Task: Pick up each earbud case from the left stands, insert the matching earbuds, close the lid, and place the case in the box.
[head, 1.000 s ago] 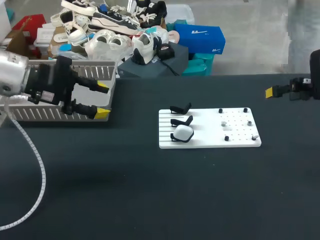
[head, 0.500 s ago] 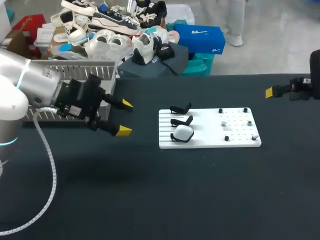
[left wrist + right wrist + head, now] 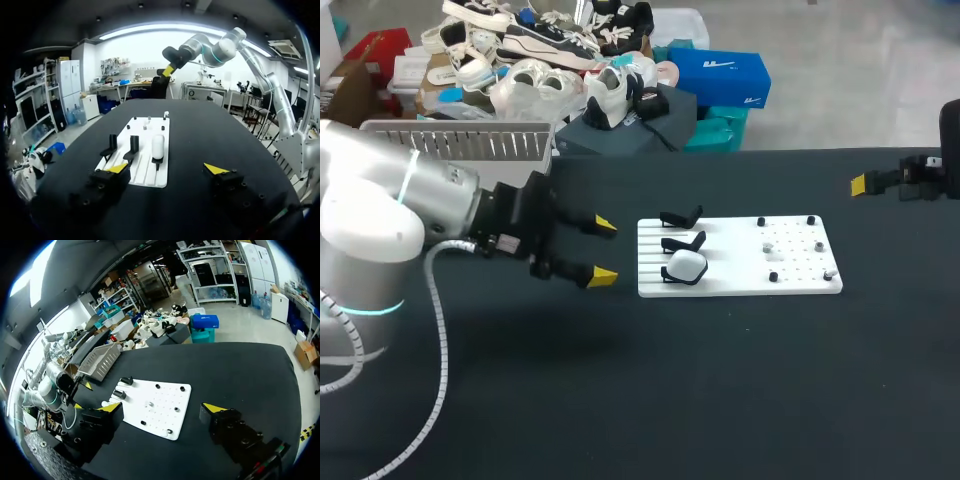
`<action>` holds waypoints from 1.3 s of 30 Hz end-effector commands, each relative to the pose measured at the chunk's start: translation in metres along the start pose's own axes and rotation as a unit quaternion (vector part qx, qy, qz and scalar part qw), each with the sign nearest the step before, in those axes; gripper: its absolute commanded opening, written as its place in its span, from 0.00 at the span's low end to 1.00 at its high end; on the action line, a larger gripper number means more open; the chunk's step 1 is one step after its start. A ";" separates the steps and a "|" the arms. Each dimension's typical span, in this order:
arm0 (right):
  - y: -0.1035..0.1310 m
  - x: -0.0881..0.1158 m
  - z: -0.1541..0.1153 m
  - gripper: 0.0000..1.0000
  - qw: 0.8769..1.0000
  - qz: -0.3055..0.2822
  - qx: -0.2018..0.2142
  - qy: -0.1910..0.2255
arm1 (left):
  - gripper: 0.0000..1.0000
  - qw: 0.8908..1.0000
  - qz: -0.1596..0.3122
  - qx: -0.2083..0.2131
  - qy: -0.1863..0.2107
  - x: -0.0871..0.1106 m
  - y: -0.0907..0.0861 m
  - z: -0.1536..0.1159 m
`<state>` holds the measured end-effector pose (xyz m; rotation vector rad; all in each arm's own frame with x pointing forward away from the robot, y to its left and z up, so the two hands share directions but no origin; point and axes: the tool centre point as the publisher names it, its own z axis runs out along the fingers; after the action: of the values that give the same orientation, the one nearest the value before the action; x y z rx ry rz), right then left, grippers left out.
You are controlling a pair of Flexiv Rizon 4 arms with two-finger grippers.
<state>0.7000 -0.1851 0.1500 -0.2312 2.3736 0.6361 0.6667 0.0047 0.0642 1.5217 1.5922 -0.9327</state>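
Black counter spreads under both arms. Nearest, the left hand hangs low over it, yellow-tipped fingers spread wide and holding nothing. Just ahead of that hand lies a flat white plastic board with three black stands on its near end. A rounded white earbud case sits on one end stand, ahead of the gap between the fingers. The two stands beside it are bare.

Farther along the board, small pieces sit among the pegs, too small to tell whether they are earbuds. Well past the board's far end, the right hand hangs wide open and empty.

Behind the left hand stands a grey slatted box, its inside hidden. This looks like the last case, not yet picked up. Filling, closing and boxing it remain.
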 end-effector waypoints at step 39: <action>0.000 0.000 0.000 1.00 1.000 0.000 0.000 0.000 | 0.65 0.999 0.003 -0.002 -0.031 -0.005 0.015 0.091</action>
<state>0.6999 -0.1851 0.1500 -0.2313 2.3736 0.6361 0.6785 -0.0728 0.0308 1.4960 1.5390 -0.9662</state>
